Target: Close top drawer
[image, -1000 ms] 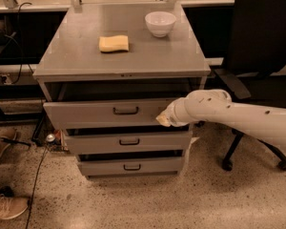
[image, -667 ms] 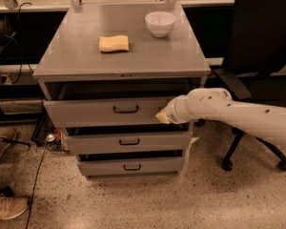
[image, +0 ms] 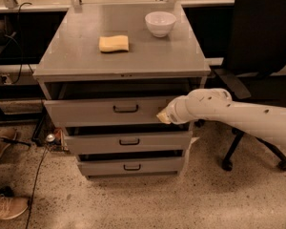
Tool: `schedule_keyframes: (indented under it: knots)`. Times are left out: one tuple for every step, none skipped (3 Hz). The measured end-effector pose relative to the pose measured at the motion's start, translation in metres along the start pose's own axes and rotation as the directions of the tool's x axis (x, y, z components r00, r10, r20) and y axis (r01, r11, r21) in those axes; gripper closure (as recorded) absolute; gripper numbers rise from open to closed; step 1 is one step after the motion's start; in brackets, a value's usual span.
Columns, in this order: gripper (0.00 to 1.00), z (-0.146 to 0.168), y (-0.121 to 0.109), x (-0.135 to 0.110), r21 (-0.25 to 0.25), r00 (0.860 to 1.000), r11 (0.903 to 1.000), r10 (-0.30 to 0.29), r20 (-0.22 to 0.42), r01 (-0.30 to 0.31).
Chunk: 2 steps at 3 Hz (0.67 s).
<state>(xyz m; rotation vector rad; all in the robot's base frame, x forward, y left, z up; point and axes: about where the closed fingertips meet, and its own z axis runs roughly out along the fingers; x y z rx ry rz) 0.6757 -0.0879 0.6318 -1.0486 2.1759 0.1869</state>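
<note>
Above the speckled floor point(image: 219, 199), the grey metal cabinet point(image: 119, 56) has its wide grey top drawer point(image: 86, 112) jutting partly out, and we see the white arm's gripper point(image: 163, 116) seemingly against the front's right end, the dark loop handle point(image: 126, 109) to its left; spread or closed, we cannot tell.

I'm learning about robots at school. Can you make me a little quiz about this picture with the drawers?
1. True or false: the top drawer is fully shut.
2. Where on the top drawer's front is the end effector? A, left end; B, middle; C, right end.
3. Fill in: next to the yellow sponge on the cabinet top sits a white ____.

Key: 1 false, it sticks out; 2 C; 3 bowl.
</note>
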Motion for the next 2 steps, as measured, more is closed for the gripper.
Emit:
schedule_keyframes:
  knots:
    - [1.0, -0.014, 0.004, 0.031, 0.003, 0.998, 0.9991, 0.041, -0.048, -0.041]
    - [1.0, -0.047, 0.018, 0.089, 0.007, 0.982, 0.9901, 0.14, -0.125, -0.14]
